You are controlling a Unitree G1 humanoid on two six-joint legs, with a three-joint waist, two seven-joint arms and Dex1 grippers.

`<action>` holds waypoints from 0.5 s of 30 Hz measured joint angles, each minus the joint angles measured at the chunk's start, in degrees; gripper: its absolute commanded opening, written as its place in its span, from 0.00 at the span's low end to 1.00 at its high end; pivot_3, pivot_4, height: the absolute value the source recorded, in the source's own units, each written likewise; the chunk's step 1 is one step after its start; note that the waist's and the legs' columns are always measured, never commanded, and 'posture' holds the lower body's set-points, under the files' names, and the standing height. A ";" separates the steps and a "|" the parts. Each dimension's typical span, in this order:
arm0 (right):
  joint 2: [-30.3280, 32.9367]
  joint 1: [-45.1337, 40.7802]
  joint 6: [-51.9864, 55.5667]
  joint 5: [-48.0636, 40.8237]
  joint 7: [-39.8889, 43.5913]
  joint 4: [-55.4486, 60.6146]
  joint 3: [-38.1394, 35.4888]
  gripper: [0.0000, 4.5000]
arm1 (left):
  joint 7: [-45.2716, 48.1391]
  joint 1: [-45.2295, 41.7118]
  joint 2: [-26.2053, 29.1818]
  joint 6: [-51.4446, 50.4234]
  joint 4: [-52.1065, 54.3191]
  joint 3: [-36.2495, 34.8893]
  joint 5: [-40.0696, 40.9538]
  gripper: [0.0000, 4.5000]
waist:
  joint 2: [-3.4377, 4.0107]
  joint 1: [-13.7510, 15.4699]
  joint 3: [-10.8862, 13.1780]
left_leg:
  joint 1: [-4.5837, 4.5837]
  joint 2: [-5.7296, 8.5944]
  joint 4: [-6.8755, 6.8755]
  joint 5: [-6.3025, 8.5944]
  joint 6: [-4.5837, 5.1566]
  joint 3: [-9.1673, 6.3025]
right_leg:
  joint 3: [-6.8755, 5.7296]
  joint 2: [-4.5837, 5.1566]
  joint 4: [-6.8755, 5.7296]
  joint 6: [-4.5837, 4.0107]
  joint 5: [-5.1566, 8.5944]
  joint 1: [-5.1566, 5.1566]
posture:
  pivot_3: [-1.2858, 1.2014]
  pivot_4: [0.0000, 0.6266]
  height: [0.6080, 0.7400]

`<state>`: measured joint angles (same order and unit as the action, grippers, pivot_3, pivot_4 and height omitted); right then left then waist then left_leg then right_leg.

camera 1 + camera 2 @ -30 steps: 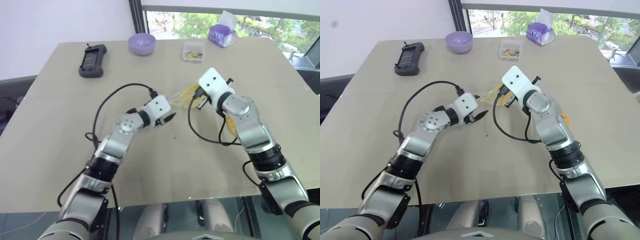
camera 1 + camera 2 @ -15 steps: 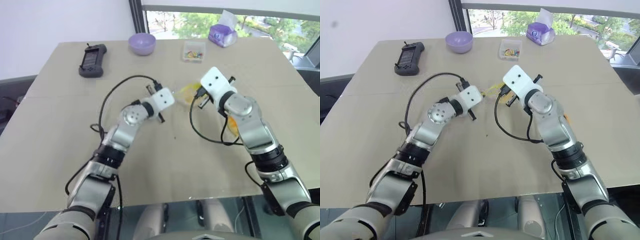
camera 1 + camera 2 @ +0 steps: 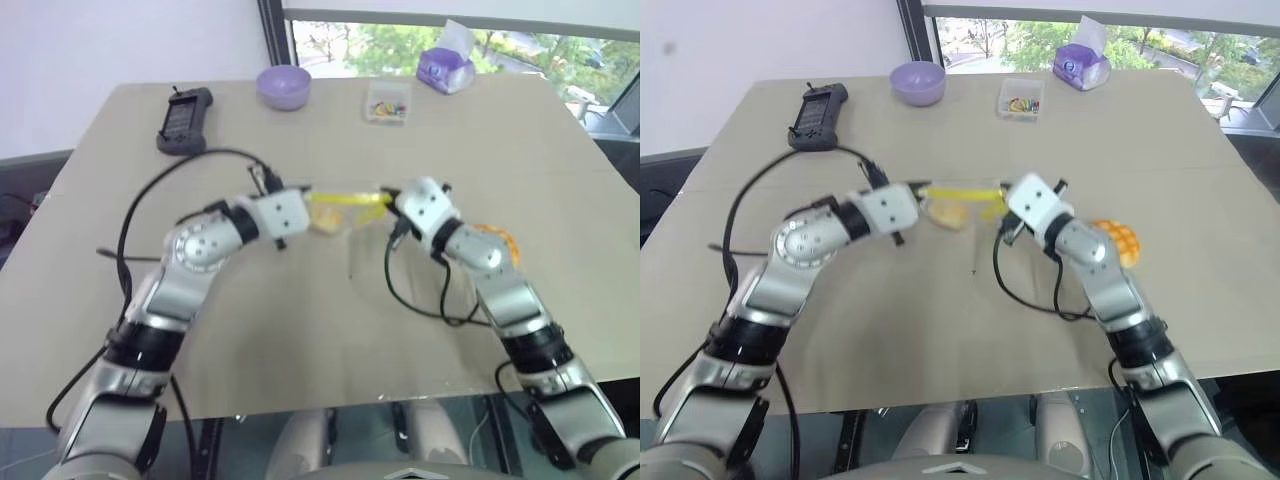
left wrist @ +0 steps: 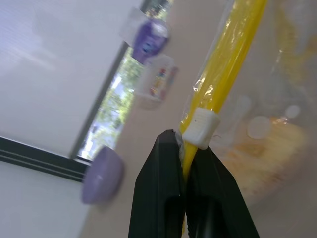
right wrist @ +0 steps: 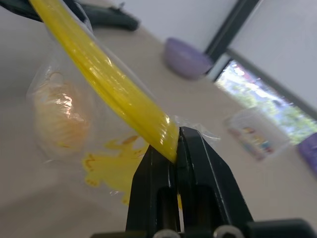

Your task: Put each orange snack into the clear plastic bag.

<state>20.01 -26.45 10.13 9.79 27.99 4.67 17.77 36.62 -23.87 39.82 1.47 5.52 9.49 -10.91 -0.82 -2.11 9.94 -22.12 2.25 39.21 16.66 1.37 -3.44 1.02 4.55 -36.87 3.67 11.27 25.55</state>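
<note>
The clear plastic bag (image 3: 345,215) hangs stretched between my two grippers above the table's middle, its yellow seal strip (image 3: 960,190) pulled straight. My left gripper (image 4: 181,140) is shut on one end of the strip. At the other end, my right gripper (image 5: 174,138) is shut on the strip too. The small plain orange snack (image 5: 62,119) lies inside the bag, below the strip (image 3: 948,213). On the table just right of my right forearm rests the larger grid-topped orange snack (image 3: 1118,241), outside the bag.
At the table's far edge stand a black handheld device (image 3: 186,120), a purple bowl (image 3: 284,86), a small clear box of colourful bits (image 3: 387,102) and a purple tissue pack (image 3: 445,68). Black cables loop off both wrists.
My left gripper went from open to shut on the bag's strip. Both hands drew apart, the right one also back toward me, stretching the bag. The right arm sank, uncovering the larger snack.
</note>
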 measured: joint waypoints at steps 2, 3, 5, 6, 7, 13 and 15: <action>0.82 2.39 -0.19 0.83 0.88 0.73 1.49 0.00 | 2.35 1.27 0.32 -3.68 2.64 -0.15 2.14 0.00 | 0.00 0.10 0.00 | 0.06 0.01 0.02 0.07 0.12 -0.01 | 0.00 -0.01 -0.09 0.00 0.00 -0.04 | 0.52 0.24 1.00; 1.26 3.17 -0.17 0.98 1.60 1.06 1.91 0.00 | 3.43 1.34 0.44 -5.30 3.63 -0.30 2.94 0.00 | 0.00 0.09 0.00 | 0.12 0.02 0.02 0.07 0.14 -0.01 | 0.00 -0.02 -0.12 0.00 0.00 -0.09 | 0.52 0.24 1.00; 1.98 3.31 0.28 0.92 2.77 1.84 1.98 0.14 | 5.22 1.30 0.49 -8.33 5.14 -0.51 4.64 0.00 | 0.00 0.01 0.00 | 0.20 0.01 0.03 0.08 0.16 0.00 | 0.02 -0.08 -0.13 0.00 0.00 -0.15 | 0.52 0.24 1.00; 2.40 3.31 0.67 0.94 2.95 2.16 1.69 0.19 | 5.95 1.25 0.65 -9.52 5.35 -0.68 5.28 0.00 | 0.00 -0.04 0.00 | 0.25 0.00 0.04 0.08 0.16 0.00 | 0.03 -0.10 -0.15 0.00 0.00 -0.17 | 0.52 0.24 1.00; 3.01 3.34 1.08 0.97 2.97 2.32 1.14 0.31 | 6.69 1.13 1.00 -10.93 5.36 -0.94 5.71 0.00 | 0.00 -0.13 0.00 | 0.28 -0.03 0.03 0.08 0.15 0.00 | 0.03 -0.13 -0.16 -0.01 0.00 -0.19 | 0.52 0.24 1.00; 7.09 8.43 8.46 -1.67 5.01 10.68 -4.87 0.38 | 7.40 -1.90 0.56 -15.49 4.10 -1.01 6.11 0.00 | -0.01 0.33 0.00 | 0.19 -0.01 0.03 0.05 0.09 -0.02 | 0.02 -0.11 -0.06 -0.01 0.00 -0.19 | 0.52 0.24 1.00; 7.79 10.57 12.05 -4.74 6.42 15.96 -7.69 0.38 | 7.46 -2.28 0.03 -16.02 3.34 -0.76 6.14 0.00 | -0.01 0.33 0.00 | 0.17 -0.02 0.03 0.05 0.09 -0.01 | 0.02 -0.10 0.00 -0.01 0.00 -0.18 | 0.52 0.24 1.00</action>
<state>27.80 -15.88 22.18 5.04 34.41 20.63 10.08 44.08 -26.15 39.85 -14.55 8.87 8.73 -4.77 -0.83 -1.78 9.94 -21.95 2.23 39.25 16.71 1.47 -3.45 1.04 4.45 -36.87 3.66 11.28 25.37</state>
